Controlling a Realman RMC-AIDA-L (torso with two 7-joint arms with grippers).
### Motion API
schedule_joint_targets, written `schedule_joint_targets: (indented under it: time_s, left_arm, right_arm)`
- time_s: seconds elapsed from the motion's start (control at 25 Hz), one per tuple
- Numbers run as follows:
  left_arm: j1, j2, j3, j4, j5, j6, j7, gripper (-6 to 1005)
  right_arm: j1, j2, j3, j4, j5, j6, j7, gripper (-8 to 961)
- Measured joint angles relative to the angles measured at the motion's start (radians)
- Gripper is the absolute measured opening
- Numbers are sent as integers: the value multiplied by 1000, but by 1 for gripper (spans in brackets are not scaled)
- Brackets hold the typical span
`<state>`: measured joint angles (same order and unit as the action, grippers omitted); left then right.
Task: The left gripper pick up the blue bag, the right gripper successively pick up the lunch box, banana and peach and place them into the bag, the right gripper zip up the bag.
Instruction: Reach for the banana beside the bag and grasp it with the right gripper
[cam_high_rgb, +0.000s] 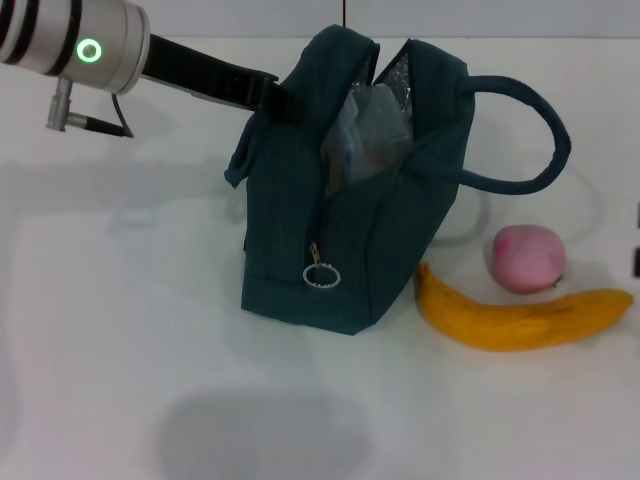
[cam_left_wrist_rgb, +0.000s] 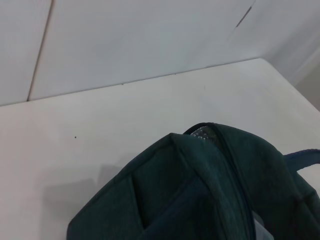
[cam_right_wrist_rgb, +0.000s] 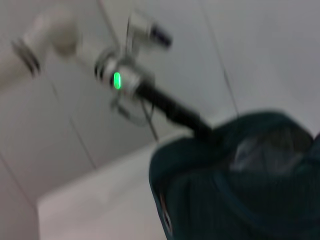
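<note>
**Open bag held at its far edge, fruit waiting alongside**

Nearest the head camera, the banana (cam_high_rgb: 520, 318) is seen lying flat on the white table (cam_high_rgb: 120, 350), its curve opening away from the robot and one tip close to the base of the blue bag (cam_high_rgb: 340, 250). Just behind the banana, near its middle, the peach (cam_high_rgb: 528, 258) is set on the table, close to the fruit in front of it; whether the two touch cannot be told. To the left of both, the bag is stood upright on the table with its top unzipped, its silver ring pull (cam_high_rgb: 322, 277) hung on the near face and one loop handle (cam_high_rgb: 520, 140) arched out to the right. Inside the opening, silver foil lining is exposed, and the pale, clear form of the lunch box (cam_high_rgb: 365, 130) is seen resting within. Farther back, the bag's upper left edge is met by the left gripper (cam_high_rgb: 285, 98), reached in from the left on its silver wrist with the green ring lit; its fingers are pressed together on the fabric there. In the right wrist view the same arm (cam_right_wrist_rgb: 165, 105) is shown running down to the bag's rim. The right gripper is only just shown at the right edge of the head view
</note>
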<state>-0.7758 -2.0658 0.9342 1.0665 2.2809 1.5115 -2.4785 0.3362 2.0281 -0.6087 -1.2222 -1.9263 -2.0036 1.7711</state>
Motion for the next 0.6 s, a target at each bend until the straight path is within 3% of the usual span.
schedule_joint_targets:
  time_s: [0.16,0.32,0.44,0.6]
  left_arm:
    - [3,-2,-1,-4,-1,-1,-1,54]
    - [3,-4,-2,-6,-2,-1,-1,54]
    - [2,-7,-2,-1,-3,-1,-8,54]
    - [1,-8,-2,0,-4,0,-14,54]
  right_arm:
    - [-25,-4,-245,-254,-60,118,150,675]
    - [27,-8,-429,-401,-173,172,300,674]
    - [102,-9,-533,-399,-236,178,390,674]
    - [225,-9,-641,-285,-291,180,494,675]
